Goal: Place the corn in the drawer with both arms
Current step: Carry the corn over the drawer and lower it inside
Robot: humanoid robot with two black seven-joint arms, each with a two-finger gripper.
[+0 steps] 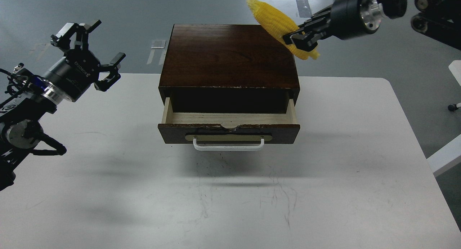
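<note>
My right gripper [300, 40] is shut on the yellow corn [273, 20] and holds it high in the air, over the back right corner of the dark wooden box [228, 54]. The corn's tapered tip points up and left. The drawer [228, 128] stands pulled open at the box's front, with its pale wood interior bare and its white bar handle [228, 145] facing me. My left gripper [92, 49] is open and empty, raised above the table's far left, well apart from the box.
The white table [324, 191] carries the box at its middle back. Grey floor lies beyond the table's far edge. A white furniture corner [443, 159] shows past the table's right edge.
</note>
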